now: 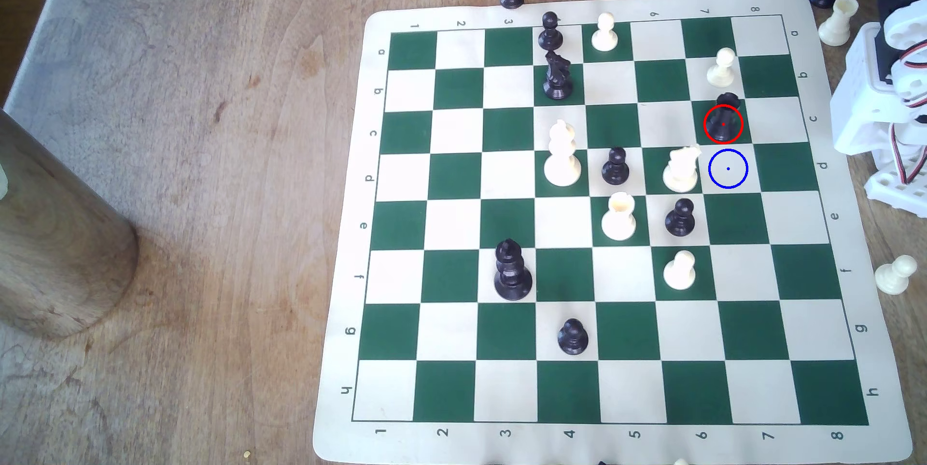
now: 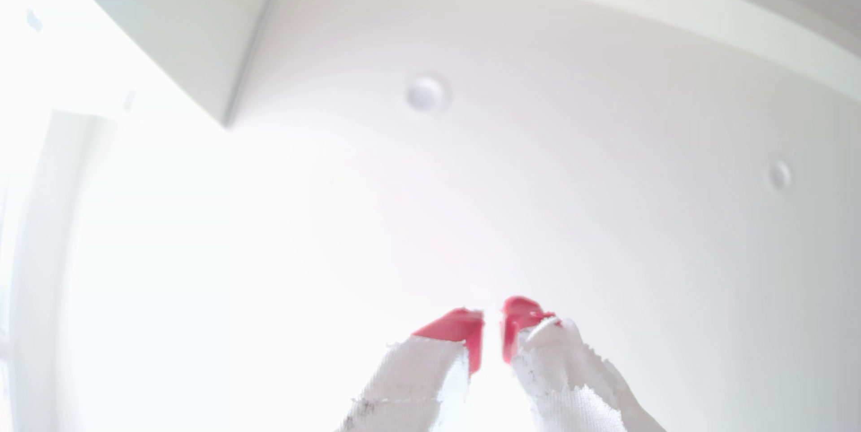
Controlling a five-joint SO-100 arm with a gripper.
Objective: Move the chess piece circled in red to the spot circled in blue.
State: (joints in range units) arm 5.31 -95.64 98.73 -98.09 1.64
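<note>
Short, stout black rook-like chess piece (image 1: pixel 723 119) stood upright on a red-ringed green square, upper right of the exterior view. The blue-ringed cream square (image 1: pixel 728 168) lay directly below it, bare. The red-tipped, cloth-wrapped gripper (image 2: pixel 493 327) pointed at a white ceiling (image 2: pixel 559 157), jaws nearly closed, holding nothing.

The chess piece circled in red (image 1: pixel 724 120), a short, stout black rook with a flat top, is standing upright on a green square near the exterior view's right. The spot circled in blue (image 1: pixel 728 168) is lying bare on the adjoining cream square just below it.
</note>
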